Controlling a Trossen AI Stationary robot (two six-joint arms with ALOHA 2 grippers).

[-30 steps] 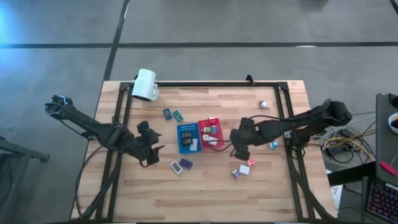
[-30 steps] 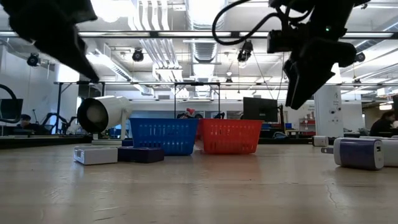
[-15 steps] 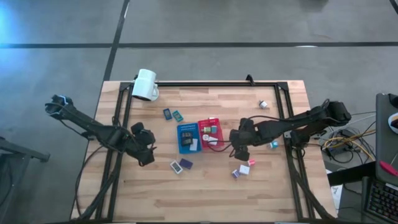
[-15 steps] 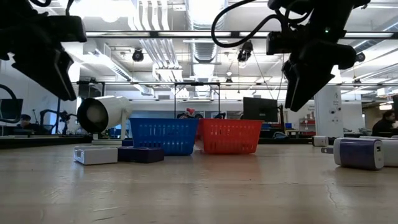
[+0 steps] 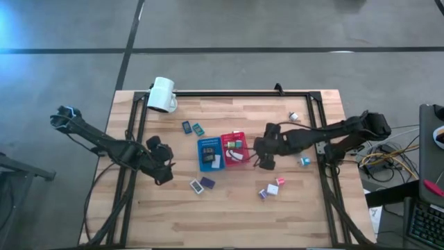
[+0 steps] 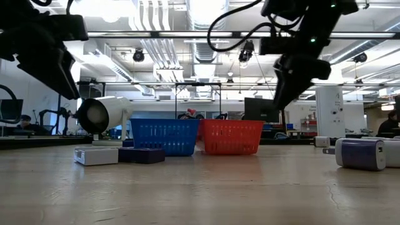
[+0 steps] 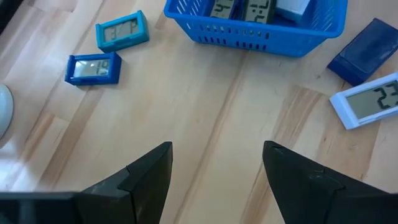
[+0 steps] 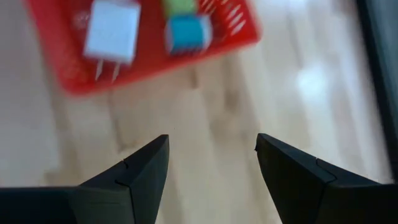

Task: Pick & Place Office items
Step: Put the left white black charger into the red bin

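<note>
My right pincer (image 5: 262,161), open and empty beside the red basket (image 5: 234,148), should drop squarely over a loose charger (image 5: 272,189) before closing.

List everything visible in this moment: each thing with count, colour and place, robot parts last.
mug: one, white, on its side at the table's far-left corner
blue tray: one, table centre, holding display pieces
red tray: one, beside the blue tray, holding plug pieces
display pieces: two, blue and teal, beyond the blue tray
flat pieces: two, white and dark blue, nearer than the blue tray
small pieces: several, near the right arm
left gripper: open, empty
right gripper: open, empty, beside the red tray
</note>
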